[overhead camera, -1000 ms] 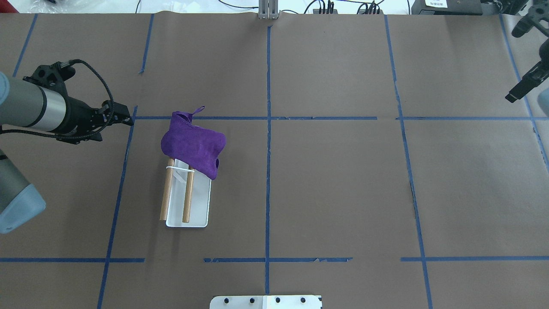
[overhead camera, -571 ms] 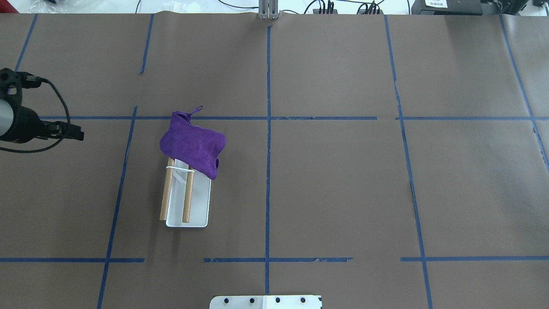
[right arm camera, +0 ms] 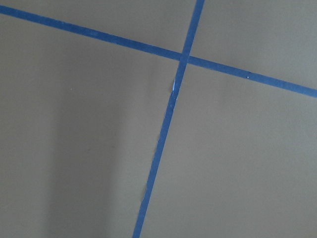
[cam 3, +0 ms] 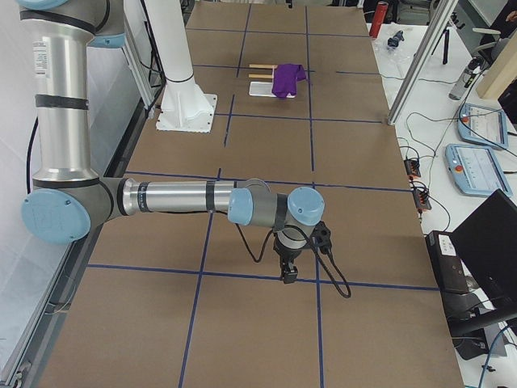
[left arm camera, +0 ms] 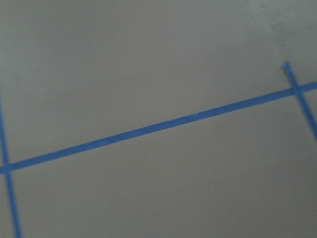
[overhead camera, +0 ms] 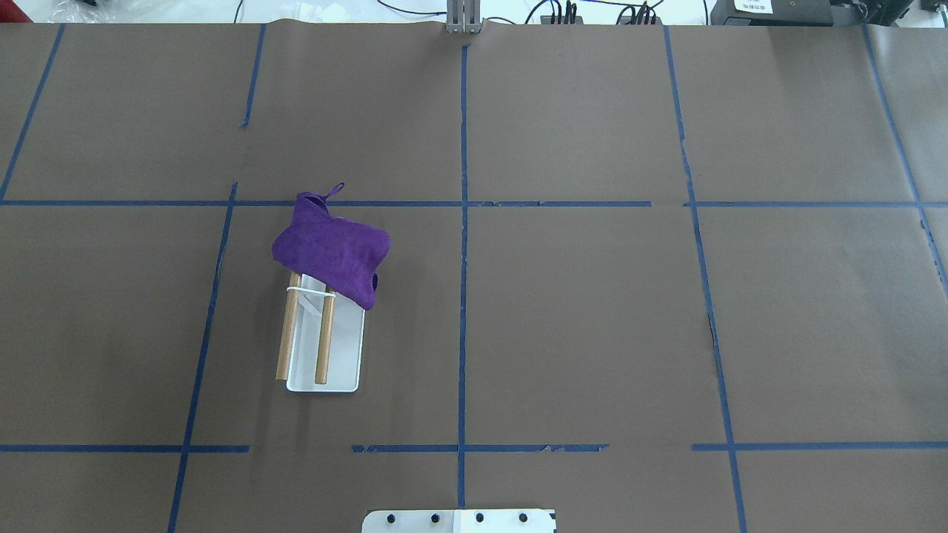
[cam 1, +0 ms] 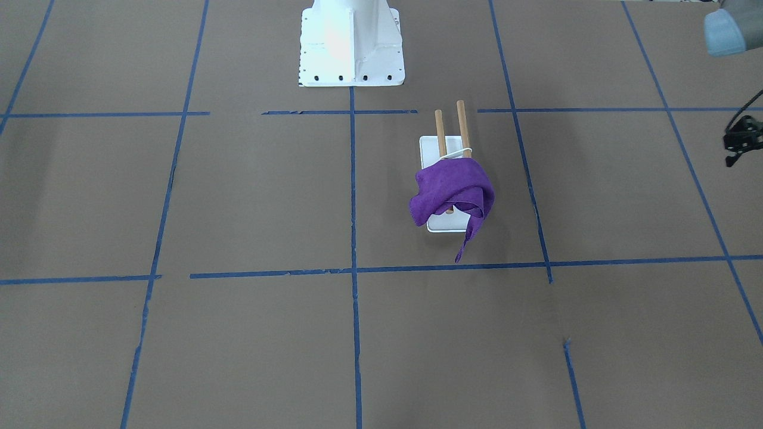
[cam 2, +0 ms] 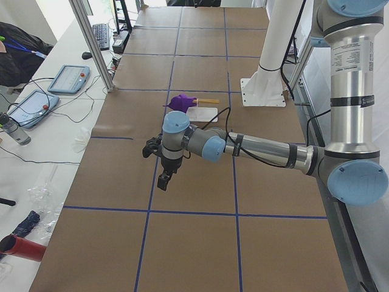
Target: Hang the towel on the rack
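One towel (overhead camera: pixel 329 255), one rack (overhead camera: pixel 346 355) (two wooden rods (overhead camera: pixel 323 348)), two robot arms (cam 2: pixel 261 149).

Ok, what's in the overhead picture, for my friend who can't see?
A purple towel hangs over the far end of a small rack with two wooden rods, on a brown table with blue tape lines. No robot arms show.
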`<state>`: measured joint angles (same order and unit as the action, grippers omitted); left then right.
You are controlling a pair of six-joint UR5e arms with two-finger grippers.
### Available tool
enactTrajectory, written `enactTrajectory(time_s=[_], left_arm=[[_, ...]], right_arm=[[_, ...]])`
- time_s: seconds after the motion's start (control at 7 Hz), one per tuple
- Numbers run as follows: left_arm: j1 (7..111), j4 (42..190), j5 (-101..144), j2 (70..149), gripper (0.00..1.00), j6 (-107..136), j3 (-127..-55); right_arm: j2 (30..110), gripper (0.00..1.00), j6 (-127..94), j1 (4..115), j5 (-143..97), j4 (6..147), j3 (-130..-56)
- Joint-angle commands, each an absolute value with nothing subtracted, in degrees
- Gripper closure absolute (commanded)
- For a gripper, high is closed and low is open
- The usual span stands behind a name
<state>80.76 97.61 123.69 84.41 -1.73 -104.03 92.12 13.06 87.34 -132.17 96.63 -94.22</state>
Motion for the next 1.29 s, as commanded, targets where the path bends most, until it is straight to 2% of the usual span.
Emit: enactTrajectory(time_s=[0.0, 0.57, 1.14], left_arm=[[86.8, 87.8, 127.5, 84.3, 0.00, -7.0, -102.9], [89.5, 86.5, 128.2, 84.2, 0.00, -6.7, -99.2], [92.2, 86.7, 132.5, 82.8, 0.00, -6.9, -104.8]], right_arm=[[93.7, 0.00, 5.5, 87.6, -132.3, 89.0, -94.5], [93.4, 0.00, 5.2, 87.6, -132.5, 88.9, -94.8], [93.1, 0.00, 5.3, 87.6, -132.4, 88.9, -94.8]])
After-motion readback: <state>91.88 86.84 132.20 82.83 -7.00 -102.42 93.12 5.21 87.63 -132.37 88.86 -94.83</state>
